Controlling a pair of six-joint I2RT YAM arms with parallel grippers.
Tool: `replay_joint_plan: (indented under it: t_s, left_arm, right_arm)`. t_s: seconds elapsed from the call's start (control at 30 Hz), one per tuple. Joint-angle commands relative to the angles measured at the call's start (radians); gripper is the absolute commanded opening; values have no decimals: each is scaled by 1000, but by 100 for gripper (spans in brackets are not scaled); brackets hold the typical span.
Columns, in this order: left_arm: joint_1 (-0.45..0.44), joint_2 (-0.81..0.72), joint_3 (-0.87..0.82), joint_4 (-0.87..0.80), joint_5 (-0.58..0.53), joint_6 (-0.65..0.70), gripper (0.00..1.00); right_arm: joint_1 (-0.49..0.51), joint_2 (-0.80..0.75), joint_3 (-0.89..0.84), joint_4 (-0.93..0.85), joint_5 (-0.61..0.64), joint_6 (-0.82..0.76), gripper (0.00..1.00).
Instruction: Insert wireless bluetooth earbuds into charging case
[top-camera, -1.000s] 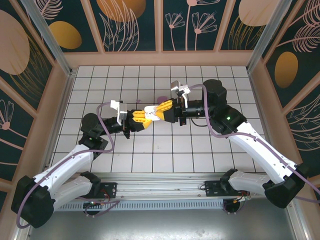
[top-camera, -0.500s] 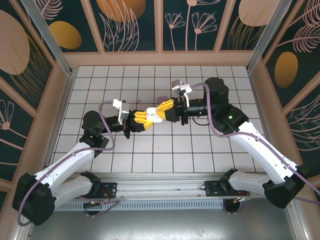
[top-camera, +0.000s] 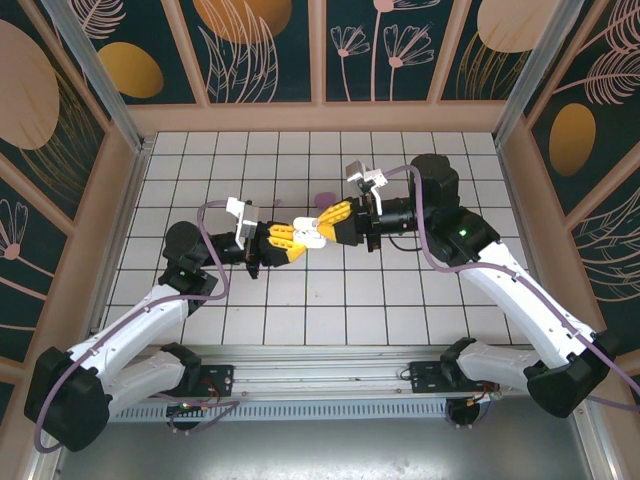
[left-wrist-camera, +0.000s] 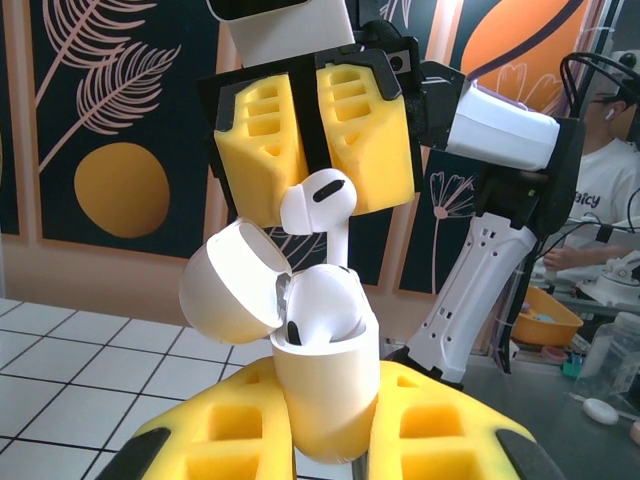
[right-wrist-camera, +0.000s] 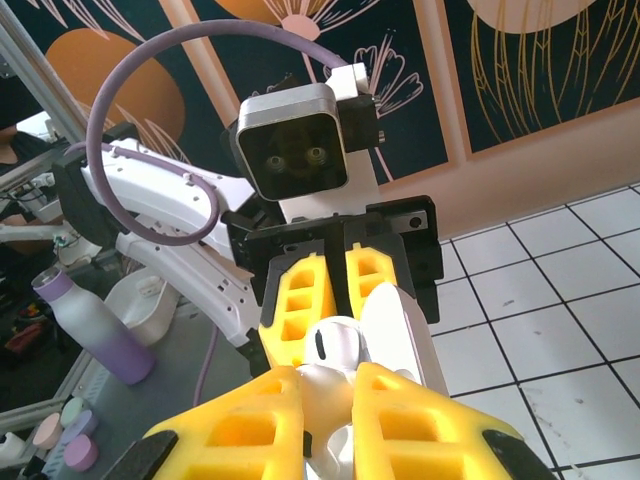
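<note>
My left gripper (left-wrist-camera: 325, 405) is shut on the white charging case (left-wrist-camera: 325, 375), held upright above the floor with its lid (left-wrist-camera: 225, 280) swung open to the back. One white earbud (left-wrist-camera: 322, 305) sits in the case. My right gripper (right-wrist-camera: 325, 385) is shut on a second white earbud (right-wrist-camera: 335, 345). In the left wrist view this second earbud (left-wrist-camera: 318, 200) hangs right over the case, its stem reaching down to the opening. In the top view the left gripper (top-camera: 290, 239) and the right gripper (top-camera: 322, 222) meet tip to tip at mid-table around the case (top-camera: 306, 231).
A small pink-purple pebble shape (top-camera: 325, 197) lies on the white tiled floor (top-camera: 400, 290) just behind the two grippers. Wooden walls with dark painted panels close in the table on three sides.
The left gripper with the case has barely moved, still close up against the right gripper. The earbud now sits directly over the case opening.
</note>
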Motion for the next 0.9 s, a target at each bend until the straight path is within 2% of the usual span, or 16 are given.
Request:
replay_joint_plan:
  t_s: [0.0, 0.33, 0.87]
  left_arm:
    - [7, -18, 40, 88, 22, -37, 0]
    - [5, -11, 52, 144, 33, -92, 0]
    - [6, -3, 60, 195, 36, -136, 0]
  right_arm:
    - [-8, 2, 36, -34, -63, -26, 13]
    - [-7, 21, 14, 53, -131, 13, 13]
    - [-12, 70, 35, 14, -176, -17, 16]
